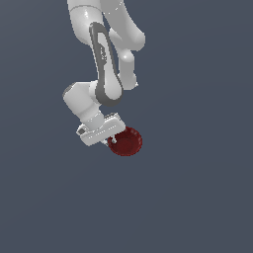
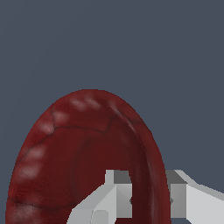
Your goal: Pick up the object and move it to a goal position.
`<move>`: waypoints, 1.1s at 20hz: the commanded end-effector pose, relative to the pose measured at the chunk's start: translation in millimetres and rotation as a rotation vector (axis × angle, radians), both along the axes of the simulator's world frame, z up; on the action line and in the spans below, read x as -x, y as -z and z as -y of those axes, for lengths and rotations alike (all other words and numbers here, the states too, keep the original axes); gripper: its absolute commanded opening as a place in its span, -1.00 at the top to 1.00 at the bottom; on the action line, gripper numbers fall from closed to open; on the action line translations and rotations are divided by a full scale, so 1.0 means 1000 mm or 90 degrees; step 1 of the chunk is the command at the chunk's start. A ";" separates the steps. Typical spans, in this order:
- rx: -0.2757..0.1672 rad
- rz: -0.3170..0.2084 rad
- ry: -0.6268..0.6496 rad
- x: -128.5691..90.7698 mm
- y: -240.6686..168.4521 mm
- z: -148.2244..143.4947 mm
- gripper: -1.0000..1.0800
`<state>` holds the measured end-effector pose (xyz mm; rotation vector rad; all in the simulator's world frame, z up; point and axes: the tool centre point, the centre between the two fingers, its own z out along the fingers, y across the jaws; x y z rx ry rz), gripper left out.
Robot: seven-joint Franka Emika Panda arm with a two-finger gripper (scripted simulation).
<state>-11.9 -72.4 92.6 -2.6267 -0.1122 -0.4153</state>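
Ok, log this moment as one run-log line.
phase: grasp | hand: shut on dark red bowl, fingers astride its rim | goal: not visible

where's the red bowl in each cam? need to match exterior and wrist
Exterior view: the dark red bowl sits just below centre, at the tip of the white gripper, toward the view's right of it.
Wrist view: the bowl fills the lower middle, seen steeply tilted, its rim between the gripper's fingers.
Shared landmark: the gripper at the bowl's rim.
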 end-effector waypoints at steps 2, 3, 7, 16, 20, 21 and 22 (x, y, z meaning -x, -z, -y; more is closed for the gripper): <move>0.001 0.001 0.000 0.020 -0.012 0.023 1.00; 0.000 0.001 0.000 0.026 -0.015 0.029 1.00; 0.000 0.001 0.000 0.048 -0.027 0.054 1.00; -0.002 0.001 0.001 0.082 -0.047 0.096 1.00; -0.002 0.002 0.001 0.090 -0.052 0.106 1.00; -0.002 0.002 0.001 0.091 -0.053 0.108 1.00; -0.002 0.002 0.001 0.092 -0.054 0.109 1.00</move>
